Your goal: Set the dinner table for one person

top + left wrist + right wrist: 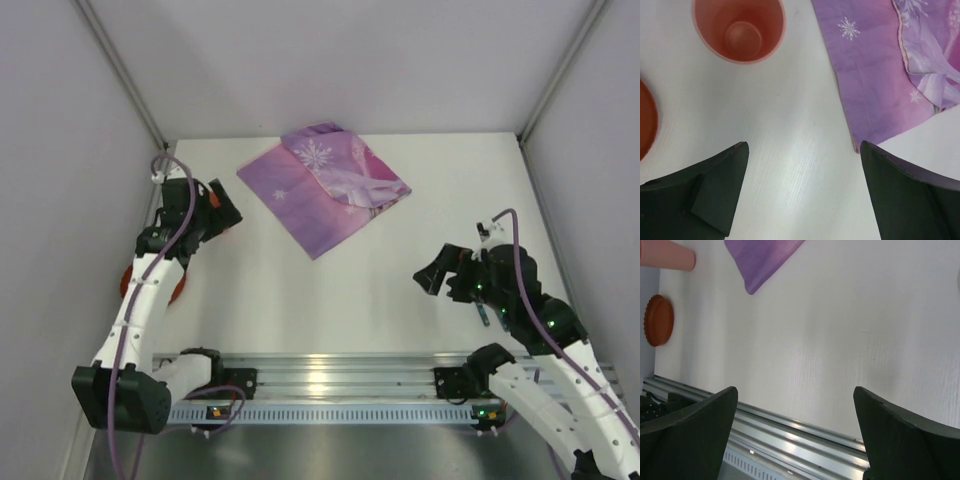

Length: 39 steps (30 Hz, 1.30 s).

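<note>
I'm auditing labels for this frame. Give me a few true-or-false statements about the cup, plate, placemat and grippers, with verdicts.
1. The cup stands upright and empty. True.
2. The placemat lies fully spread. False: one part is folded over.
3. The left gripper holds the cup. False: it is open and apart from the cup.
4. The right gripper is open over bare table. True.
5. The plate sits on the placemat. False: it lies on the table, apart from the placemat.
</note>
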Available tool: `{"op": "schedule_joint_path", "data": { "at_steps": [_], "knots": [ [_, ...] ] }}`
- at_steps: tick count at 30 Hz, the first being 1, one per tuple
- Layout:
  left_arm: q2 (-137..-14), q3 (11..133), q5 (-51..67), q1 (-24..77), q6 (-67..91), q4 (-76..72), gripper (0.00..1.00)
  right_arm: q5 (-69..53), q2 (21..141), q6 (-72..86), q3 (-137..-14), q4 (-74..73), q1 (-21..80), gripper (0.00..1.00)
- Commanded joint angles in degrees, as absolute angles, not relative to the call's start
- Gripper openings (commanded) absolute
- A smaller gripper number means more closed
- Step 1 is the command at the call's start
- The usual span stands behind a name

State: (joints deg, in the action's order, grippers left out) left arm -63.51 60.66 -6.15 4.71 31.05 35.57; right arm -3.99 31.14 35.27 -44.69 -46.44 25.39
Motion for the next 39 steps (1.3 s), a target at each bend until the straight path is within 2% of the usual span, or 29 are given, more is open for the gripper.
{"op": "schedule_joint_path", "data": {
  "at_steps": [1, 4, 8, 12, 18, 23, 26, 34, 35, 38, 39],
  "knots": [
    [-64.41, 62.06, 4.15, 4.83, 32.78, 39.2, 0.98, -5.1, 28.83, 35.25, -45.26, -46.58, 25.84, 1.0],
    [-63.82, 56.97, 10.63, 5.53, 36.19, 34.99, 0.98, -5.98, 30.05, 33.05, -45.35, -46.67, 25.84, 1.0],
    [-62.58, 50.03, 5.47, 9.31, 43.58, 32.7, 0.98, -4.92, 36.37, 30.33, -48.95, -47.55, 25.93, 1.0],
    [-65.73, 49.04, 0.53, 15.1, 47.01, 32.17, 0.98, -4.22, 46.28, 27.7, -54.91, -45.1, 25.93, 1.0],
    [-76.43, 49.04, -1.84, 22.13, 50.09, 24.62, 0.98, -5.62, 60.96, 22.86, -63.36, -43.07, 25.84, 1.0],
    [-88.05, 55.8, -5.62, 26.45, 53.25, 21.1, 0.98, -7.64, 69.24, 21.19, -69.5, -40.61, 25.84, 1.0],
    [-99.18, 61.77, -6.42, 28.91, 54.31, 20.92, 0.98, -8.43, 75.91, 20.66, -73.19, -39.82, 25.31, 1.0],
    [-113.54, 73.81, -5.89, 31.29, 54.67, 19.51, 0.94, -13.09, 89.46, 19.07, -82.08, -38.67, 21.36, 1.0],
    [-115.64, 74.52, -5.37, 31.29, 54.23, 19.34, 0.92, -13.62, 92.95, 19.33, -84.35, -38.58, 20.4, 1.0],
    [-118.55, 76.02, -3.52, 31.29, 52.48, 18.37, 0.68, -17.04, 100.6, 20.74, -89.71, -37.97, 18.99, 1.0],
    [-119.09, 76.2, -3.08, 31.29, 51.86, 18.02, 0.47, -17.66, 102.64, 20.83, -91.48, -38.06, 18.9, 1.0]
  ]
}}
